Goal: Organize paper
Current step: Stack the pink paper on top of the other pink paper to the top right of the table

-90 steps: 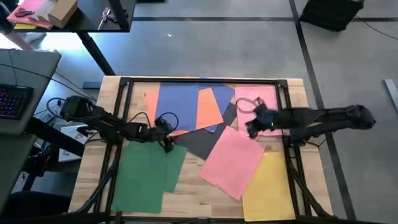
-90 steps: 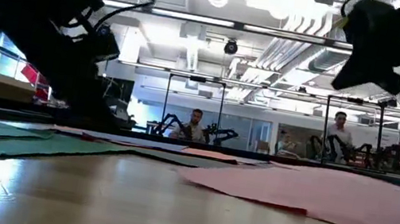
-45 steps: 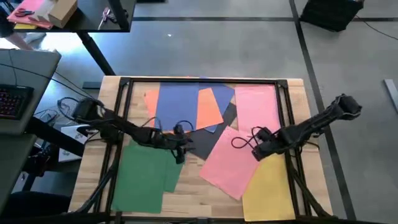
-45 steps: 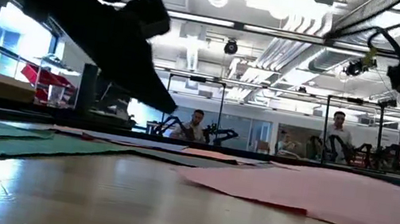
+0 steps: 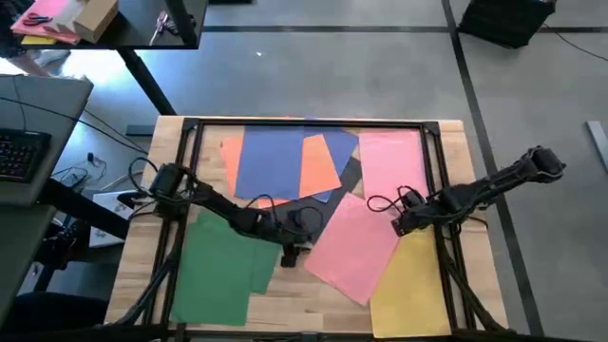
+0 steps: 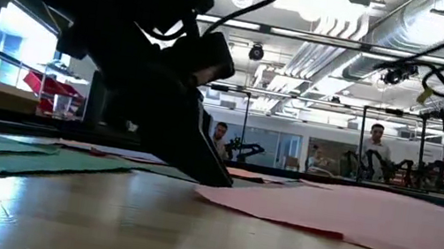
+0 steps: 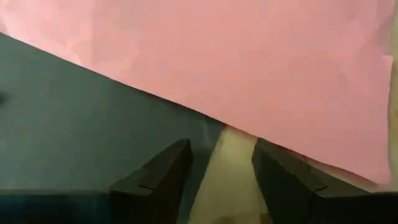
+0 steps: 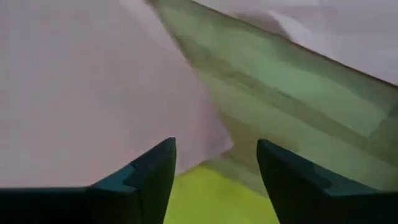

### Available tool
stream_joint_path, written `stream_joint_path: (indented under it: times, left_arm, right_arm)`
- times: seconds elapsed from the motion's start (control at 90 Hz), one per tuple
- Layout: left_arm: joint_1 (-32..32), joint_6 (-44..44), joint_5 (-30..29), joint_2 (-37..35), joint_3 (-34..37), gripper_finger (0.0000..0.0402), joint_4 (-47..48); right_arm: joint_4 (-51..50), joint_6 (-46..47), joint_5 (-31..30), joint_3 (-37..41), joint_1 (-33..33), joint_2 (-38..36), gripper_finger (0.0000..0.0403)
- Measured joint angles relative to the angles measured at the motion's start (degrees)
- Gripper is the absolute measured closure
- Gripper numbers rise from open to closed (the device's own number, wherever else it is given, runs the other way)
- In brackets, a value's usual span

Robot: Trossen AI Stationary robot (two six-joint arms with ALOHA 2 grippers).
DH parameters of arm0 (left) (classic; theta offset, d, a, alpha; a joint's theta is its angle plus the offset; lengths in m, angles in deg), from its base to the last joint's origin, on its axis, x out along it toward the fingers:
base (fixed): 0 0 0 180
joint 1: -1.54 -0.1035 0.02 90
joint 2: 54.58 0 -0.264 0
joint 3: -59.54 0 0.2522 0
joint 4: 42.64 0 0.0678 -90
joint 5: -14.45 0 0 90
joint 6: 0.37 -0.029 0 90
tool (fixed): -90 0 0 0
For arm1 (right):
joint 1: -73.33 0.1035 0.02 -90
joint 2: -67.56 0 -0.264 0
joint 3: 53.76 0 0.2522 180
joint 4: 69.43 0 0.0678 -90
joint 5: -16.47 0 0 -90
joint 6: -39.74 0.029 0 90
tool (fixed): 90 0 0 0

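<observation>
Got both end effectors, left and right, spread apart flanking the pink sheet, at its 9 and 3 o'clock, for corner grabs.

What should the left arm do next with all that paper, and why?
Probably lower the left end effector a little and close on the near edge of the pink sheet. Its fingers are open and empty, with bare table between them, right at the corner where that sheet overlaps the dark grey sheet. The right end effector, also open, hovers by the pink sheet's other side.
</observation>
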Motion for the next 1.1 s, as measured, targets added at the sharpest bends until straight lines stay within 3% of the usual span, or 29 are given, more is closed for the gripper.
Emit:
stream_joint_path:
  times: [0.522,0.833,1.0,1.1]
  left_arm:
    - [-0.1,0.5,0.0,0.2,0.1,0.0234,0.5]
    - [-0.1,0.9,0.0,0.2,0.1,0.0234,0.6]
    - [-0.1,0.9,0.0,0.3,0.1,0.0234,0.6]
    - [-0.1,0.9,0.0,0.3,0.1,0.0234,0.6]
  right_arm:
    - [14.0,-4.5,0.3,1.9,-0.3,-2.4,0.0199]
    - [4.4,-1.4,1.6,1.8,-0.3,-2.2,0.0199]
    - [3.8,-1.5,1.6,2.0,-0.3,-2.2,0.0202]
    - [8.3,-1.5,1.6,3.9,-0.3,-2.2,0.0224]
